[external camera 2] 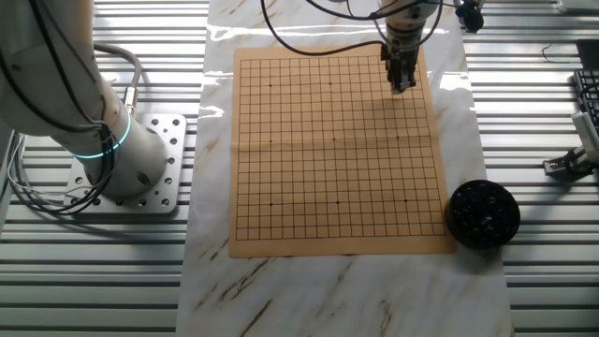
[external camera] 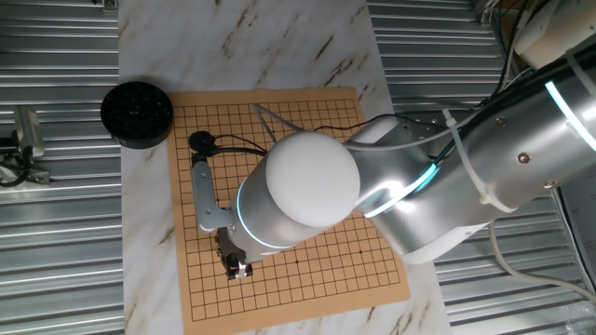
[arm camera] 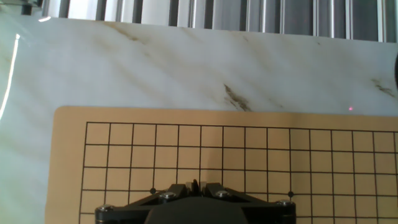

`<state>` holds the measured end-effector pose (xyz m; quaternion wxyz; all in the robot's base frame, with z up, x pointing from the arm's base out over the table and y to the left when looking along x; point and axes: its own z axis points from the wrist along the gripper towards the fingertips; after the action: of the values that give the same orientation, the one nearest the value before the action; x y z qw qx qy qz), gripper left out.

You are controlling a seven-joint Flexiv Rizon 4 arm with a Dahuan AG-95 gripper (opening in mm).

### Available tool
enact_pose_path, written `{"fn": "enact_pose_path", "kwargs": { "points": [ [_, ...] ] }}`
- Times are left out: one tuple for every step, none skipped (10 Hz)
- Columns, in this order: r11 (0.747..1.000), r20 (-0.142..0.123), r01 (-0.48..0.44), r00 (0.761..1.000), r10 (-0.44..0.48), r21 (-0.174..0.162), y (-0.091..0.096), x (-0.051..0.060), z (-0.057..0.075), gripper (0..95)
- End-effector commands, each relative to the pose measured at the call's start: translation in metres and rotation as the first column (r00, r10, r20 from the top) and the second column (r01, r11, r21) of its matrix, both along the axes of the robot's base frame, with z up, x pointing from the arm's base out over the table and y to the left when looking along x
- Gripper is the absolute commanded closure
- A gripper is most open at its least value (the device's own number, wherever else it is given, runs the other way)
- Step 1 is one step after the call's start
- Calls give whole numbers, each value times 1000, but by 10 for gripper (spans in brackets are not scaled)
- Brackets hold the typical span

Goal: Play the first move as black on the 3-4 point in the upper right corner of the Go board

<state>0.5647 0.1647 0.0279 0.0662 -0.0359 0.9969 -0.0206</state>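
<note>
Marble-patterned sheet (external camera 2: pixel 337 290) under the board (external camera 2: pixel 337 154), tool (external camera 2: pixel 402 84) above, fingertips together.

Bright, even overhead light; glare on the marble (external camera 2: pixel 449 75); hand view slightly soft.

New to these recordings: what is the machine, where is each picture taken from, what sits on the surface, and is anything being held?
The machine is one robot arm with a two-finger end effector. Two pictures come from fixed cameras on different sides of the table; the third looks along the fingers from the hand. On a marble-patterned sheet lies a Go board with no stones visible, and beside it a round black bowl. The end effector sits low over one corner area of the board. Whether it holds a stone cannot be seen.
</note>
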Motion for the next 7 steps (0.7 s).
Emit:
{"fn": "enact_pose_path", "kwargs": {
  "points": [
    [1000,0,2,1000,-2,-3,0,0,-1,950],
    [1000,0,2,1000,-2,-4,0,0,-1,950],
    [1000,-1,0,1000,0,-5,0,0,-1,950],
    [1000,-1,1,1000,-1,-6,0,0,-1,950],
    [1000,0,1,1000,-1,-7,0,0,-2,950],
    [1000,-1,2,1000,-2,-7,0,0,-2,950],
    [1000,-1,4,1000,-4,-7,0,0,-2,950]
  ]
}}
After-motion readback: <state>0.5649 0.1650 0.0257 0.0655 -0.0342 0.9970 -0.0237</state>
